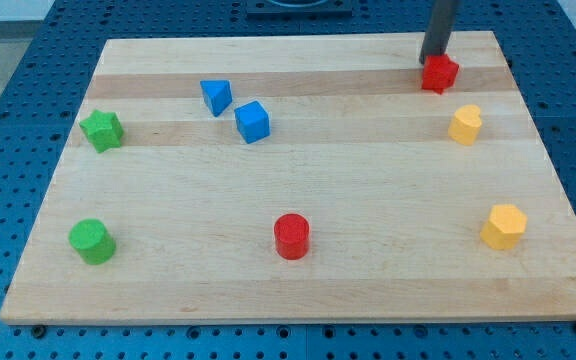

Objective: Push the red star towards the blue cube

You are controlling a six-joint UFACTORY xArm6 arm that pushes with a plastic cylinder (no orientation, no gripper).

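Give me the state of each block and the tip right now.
Tip: touching red star's top-left side.
Red star: top right, at tip.
Blue cube: free, beside blue triangle.
Red cylinder: upright, alone.
Green star, green cylinder, yellow heart, yellow hexagon: untouched.

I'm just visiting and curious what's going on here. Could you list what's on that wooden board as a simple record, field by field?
surface: wooden board
my tip: at the view's top right, right at the top-left edge of the red star
blue cube: left of centre, near the top
blue triangular block: just up-left of the cube
green star: left edge
green cylinder: bottom left
red cylinder: bottom centre
yellow heart-like block: right, below the red star
yellow hexagonal block: bottom right
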